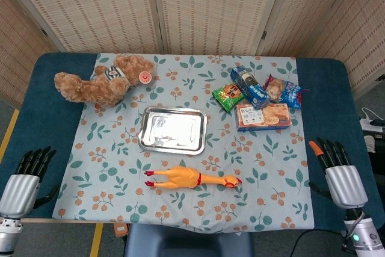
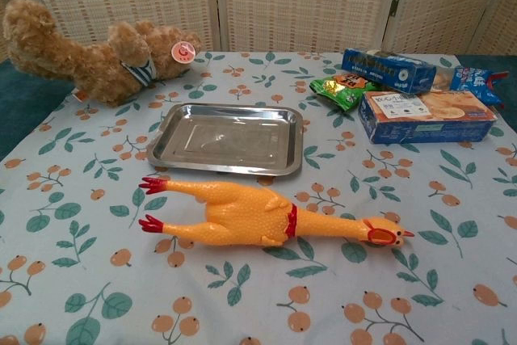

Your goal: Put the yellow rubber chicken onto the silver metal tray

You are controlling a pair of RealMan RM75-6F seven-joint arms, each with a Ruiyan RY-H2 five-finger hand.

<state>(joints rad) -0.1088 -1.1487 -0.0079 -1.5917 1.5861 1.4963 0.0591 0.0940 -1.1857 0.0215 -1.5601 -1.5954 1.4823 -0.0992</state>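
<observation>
The yellow rubber chicken (image 1: 191, 179) (image 2: 262, 217) lies on its side on the floral cloth, red feet to the left, head to the right. Just behind it sits the silver metal tray (image 1: 150, 139) (image 2: 170, 145), with nothing on it. My left hand (image 1: 25, 176) hovers at the table's front left corner, fingers apart and holding nothing. My right hand (image 1: 338, 171) is at the front right edge, fingers apart, also holding nothing. Both hands are far from the chicken and absent from the chest view.
A brown teddy bear (image 1: 102, 80) (image 2: 97, 54) lies at the back left. Snack packs sit back right: a green bag (image 1: 228, 96) (image 2: 346, 89), a blue box (image 1: 248, 86) (image 2: 388, 69), an orange-fronted box (image 1: 263, 116) (image 2: 424, 115) and a blue bag (image 1: 284, 91).
</observation>
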